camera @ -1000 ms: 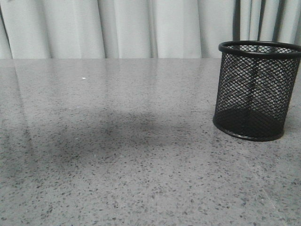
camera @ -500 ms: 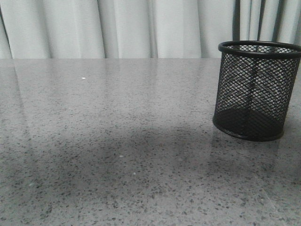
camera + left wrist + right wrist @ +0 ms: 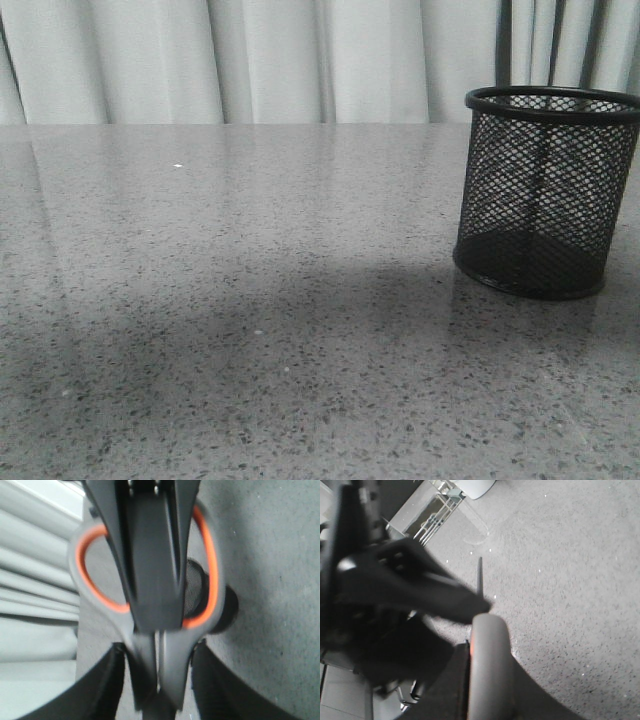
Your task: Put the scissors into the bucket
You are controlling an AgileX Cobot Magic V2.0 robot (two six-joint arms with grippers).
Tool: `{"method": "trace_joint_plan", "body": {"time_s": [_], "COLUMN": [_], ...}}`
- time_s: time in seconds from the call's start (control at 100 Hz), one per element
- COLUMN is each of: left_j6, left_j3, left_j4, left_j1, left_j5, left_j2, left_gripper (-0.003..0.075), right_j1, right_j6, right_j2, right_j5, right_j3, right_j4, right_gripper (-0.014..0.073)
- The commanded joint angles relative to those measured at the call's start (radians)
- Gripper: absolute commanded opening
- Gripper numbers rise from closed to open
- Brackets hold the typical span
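Note:
The scissors point(image 3: 172, 665), grey handle loops lined in orange, hang in the air between both grippers. My right gripper point(image 3: 490, 672) is shut on one handle loop point(image 3: 487, 660); its black fingers point(image 3: 150, 580) cross the loops in the left wrist view. My left gripper point(image 3: 159, 649) straddles the scissors' neck with narrow gaps on both sides, so it looks open. Its fingers point(image 3: 445, 592) are blurred in the right wrist view, and a thin blade tip point(image 3: 480, 575) shows past them. The black mesh bucket point(image 3: 545, 190) stands upright at the table's right, also behind the loops point(image 3: 227, 612). Neither gripper shows in the front view.
The grey speckled table point(image 3: 250, 300) carries a broad arm shadow across its near half. Pale curtains point(image 3: 300, 60) hang behind the far edge. A metal frame and a floor area point(image 3: 427, 517) lie beyond the table edge in the right wrist view.
In the front view the shadow on the table has spread rightward and now reaches the bucket's base. The bucket has not moved.

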Motion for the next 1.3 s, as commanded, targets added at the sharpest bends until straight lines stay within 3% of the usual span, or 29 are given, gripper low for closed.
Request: {"method": "trace_joint_plan", "body": {"time_s": [0.0,0.07,0.19,0.26,0.39,0.46,0.65,0.8,0.94,1.12,1.29], "left_j6": [-0.008,-0.008,-0.020,-0.093,-0.209,-0.230,-0.368,-0.537,-0.574,-0.584,-0.584], "left_j3": [-0.035,-0.035,-0.035,-0.035,-0.031,-0.030,-0.022,-0.004,0.026,0.060,0.077], "left_j4": [-0.112,-0.156,-0.253,-0.267,-0.237,-0.206,-0.054,0.086,0.106,0.106,0.102], "left_j1": [-0.010,-0.010,-0.010,-0.010,-0.010,-0.010,-0.010,-0.010,-0.010,-0.010,-0.010], "left_j5": [-0.102,-0.118,-0.128,-0.128,-0.116,-0.091,0.019,0.141,0.217,0.196,0.146], "left_j2": [-0.062,-0.103,-0.180,-0.233,-0.317,-0.346,-0.374,-0.374,-0.374,-0.374,-0.374], "left_gripper": [0.0446,0.0461,0.0370,0.0261,-0.0025,-0.0021,-0.0021,-0.0021,-0.0021,-0.0021,-0.0021], "right_j1": [0.001,0.001,-0.001,-0.001,-0.001,-0.001,0.000,0.000,0.000,0.000,0.000], "right_j6": [-0.005,0.021,0.123,0.219,0.391,0.451,0.609,0.689,0.756,0.780,0.780], "right_j2": [0.003,0.010,0.012,0.012,0.031,0.049,0.019,-0.097,-0.234,-0.282,-0.200], "right_j5": [-0.035,-0.038,-0.002,0.076,0.345,0.477,0.476,0.476,0.476,0.476,0.474], "right_j3": [-0.060,-0.092,-0.171,-0.242,-0.401,-0.488,-0.575,-0.475,-0.339,-0.204,-0.190], "right_j4": [0.007,-0.055,-0.228,-0.378,-0.617,-0.692,-0.791,-0.885,-0.963,-0.999,-1.101], "right_gripper": [-0.0054,-0.0054,-0.0054,-0.0054,-0.0054,-0.0054,-0.0054,-0.0054,-0.0054,-0.0054,-0.0054]}}
